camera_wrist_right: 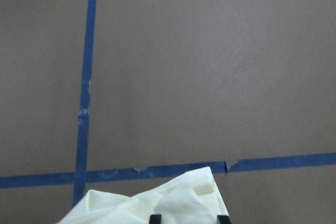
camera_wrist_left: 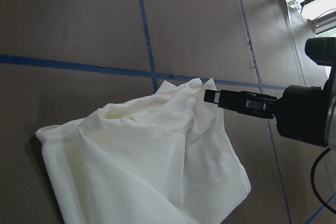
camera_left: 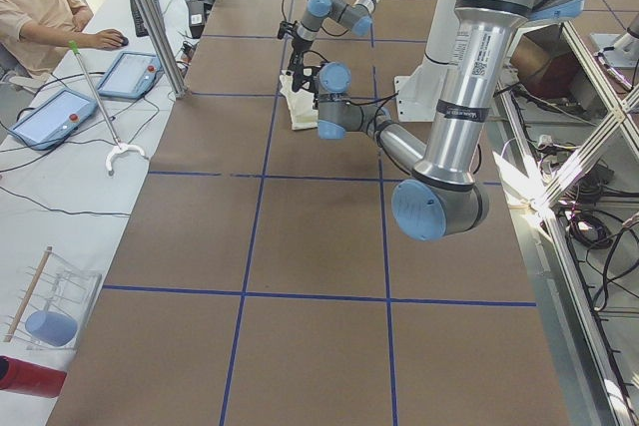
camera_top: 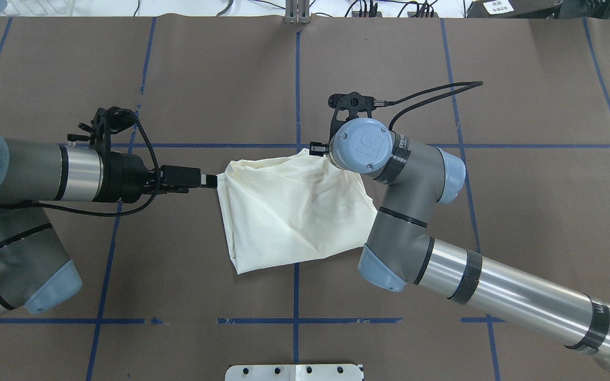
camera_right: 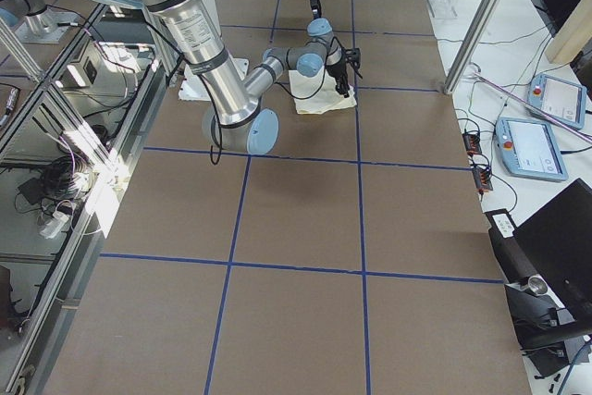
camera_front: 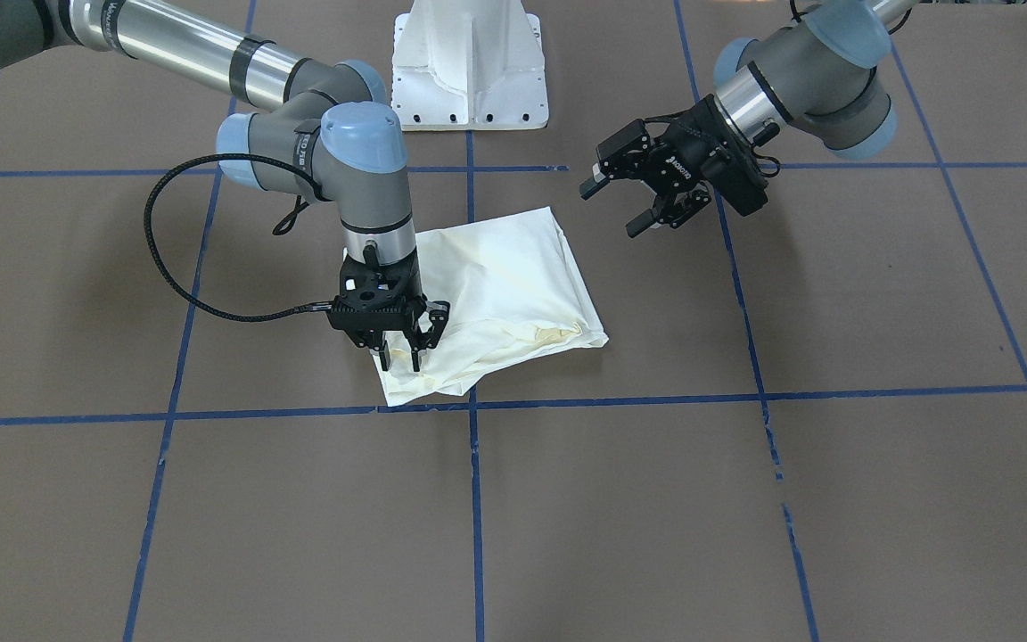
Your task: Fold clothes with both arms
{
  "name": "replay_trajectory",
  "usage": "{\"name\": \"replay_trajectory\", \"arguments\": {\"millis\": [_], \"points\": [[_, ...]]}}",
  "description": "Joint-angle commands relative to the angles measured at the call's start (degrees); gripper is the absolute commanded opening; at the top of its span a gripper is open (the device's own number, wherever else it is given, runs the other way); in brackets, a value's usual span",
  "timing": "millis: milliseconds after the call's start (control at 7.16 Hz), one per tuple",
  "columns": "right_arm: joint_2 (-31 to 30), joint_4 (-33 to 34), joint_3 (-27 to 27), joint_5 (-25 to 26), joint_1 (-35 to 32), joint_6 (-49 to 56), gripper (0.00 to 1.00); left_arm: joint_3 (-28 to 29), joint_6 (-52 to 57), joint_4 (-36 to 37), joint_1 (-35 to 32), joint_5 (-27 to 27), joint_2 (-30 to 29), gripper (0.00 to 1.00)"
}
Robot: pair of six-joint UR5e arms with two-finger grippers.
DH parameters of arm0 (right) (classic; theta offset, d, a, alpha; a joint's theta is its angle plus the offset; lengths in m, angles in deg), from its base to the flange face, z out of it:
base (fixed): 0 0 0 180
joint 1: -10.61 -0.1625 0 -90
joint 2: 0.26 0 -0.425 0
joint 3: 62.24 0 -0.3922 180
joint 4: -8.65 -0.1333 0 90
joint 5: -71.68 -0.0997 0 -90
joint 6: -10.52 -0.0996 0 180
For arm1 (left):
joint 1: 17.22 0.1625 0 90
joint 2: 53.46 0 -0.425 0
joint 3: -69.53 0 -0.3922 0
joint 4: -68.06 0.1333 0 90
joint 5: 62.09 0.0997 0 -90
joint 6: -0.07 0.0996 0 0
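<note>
While the black left gripper (camera_front: 612,211) hangs released beside the cream-white cloth shirt (camera_front: 513,276) on the brown table (camera_front: 834,499), the right gripper (camera_front: 399,357) straddles its corner, grip unclear to us; we judge it limp, best pinched at corners.

The table (camera_front: 834,499) is covered in flat brown material, marked into large squares by blue tape lines (camera_front: 475,517). A white pedestal base (camera_front: 469,71) stands on it. Near the front of that base, a cream-white T-shirt (camera_front: 513,276) lies folded into a rumpled rectangle, straddling the tape line that runs out from the base.
</note>
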Motion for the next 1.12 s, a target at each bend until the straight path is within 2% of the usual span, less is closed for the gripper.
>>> {"name": "replay_trajectory", "arguments": {"millis": [0,419,698,977], "points": [[0.0,0.1,-1.2,1.6,0.0,0.3,0.57,0.2,0.0,0.0,0.1,0.2,0.1,1.0],[-0.2,-2.7,-2.4,1.7,-0.1,0.2,0.55,0.8,0.0,0.0,0.3,0.3,0.1,1.0],[0.6,-4.0,-2.9,1.6,-0.1,-1.4,0.0,0.9,0.0,-0.1,0.3,0.4,0.1,1.0],[1.2,-3.9,-2.8,1.7,-0.6,-4.0,0.0,0.9,-0.3,0.0,0.4,0.4,-0.1,1.0]]}}
